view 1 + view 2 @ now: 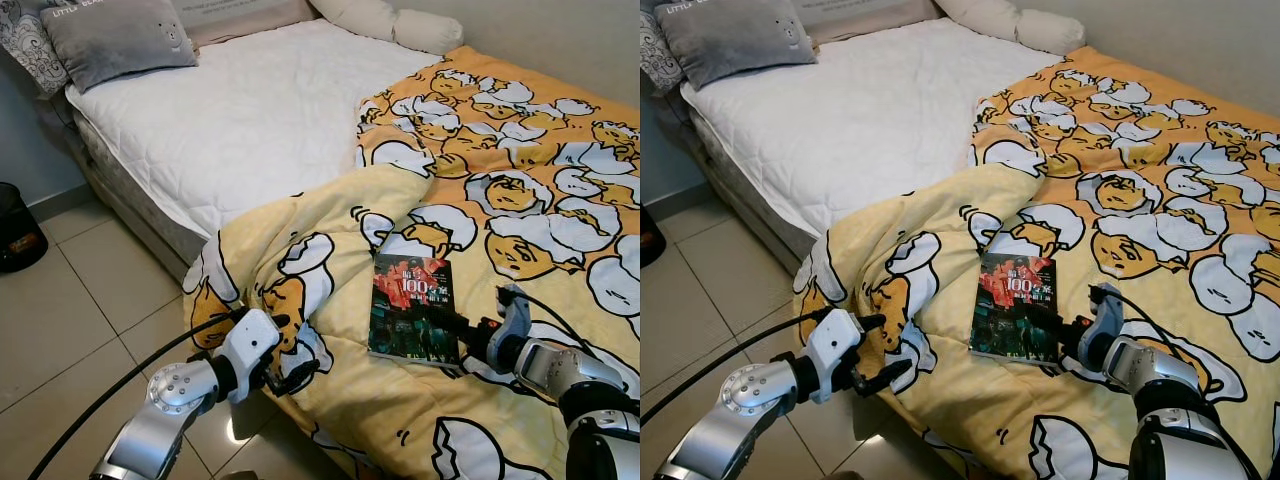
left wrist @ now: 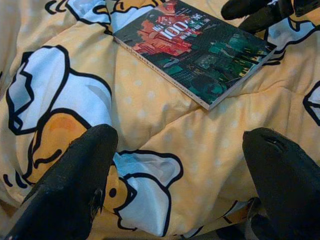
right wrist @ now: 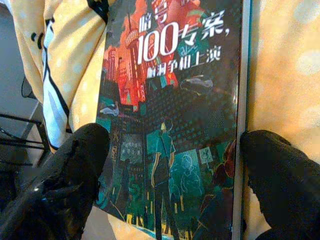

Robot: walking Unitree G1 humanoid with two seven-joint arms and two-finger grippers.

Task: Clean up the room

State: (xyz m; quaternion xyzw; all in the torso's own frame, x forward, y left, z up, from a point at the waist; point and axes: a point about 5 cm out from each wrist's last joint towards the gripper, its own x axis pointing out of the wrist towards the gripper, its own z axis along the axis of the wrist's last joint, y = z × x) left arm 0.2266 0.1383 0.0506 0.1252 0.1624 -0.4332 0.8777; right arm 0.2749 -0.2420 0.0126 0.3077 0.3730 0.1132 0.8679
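One book lies flat on the yellow duvet, lower centre of the frame, cover up, its near edge toward the robot. The right gripper is at the book's right edge; in its wrist view the two fingers stand wide, one on each side of that edge, not closed on it.

The left gripper hovers at the duvet's hanging fold, lower left of the frame, fingers also spread wide with only cloth between them.

Handling judgement: the book is a thin paperback, light, with a glossy cover likely to slip under hard pads. It will flex if pinched by one corner. The soft bedding beneath will give way, so a finger could slide under an edge; the spine side looks the firmest hold.

Count: one book, one duvet, one grey pillow upper left, one white bolster at top, one dark bin on the floor at far left.
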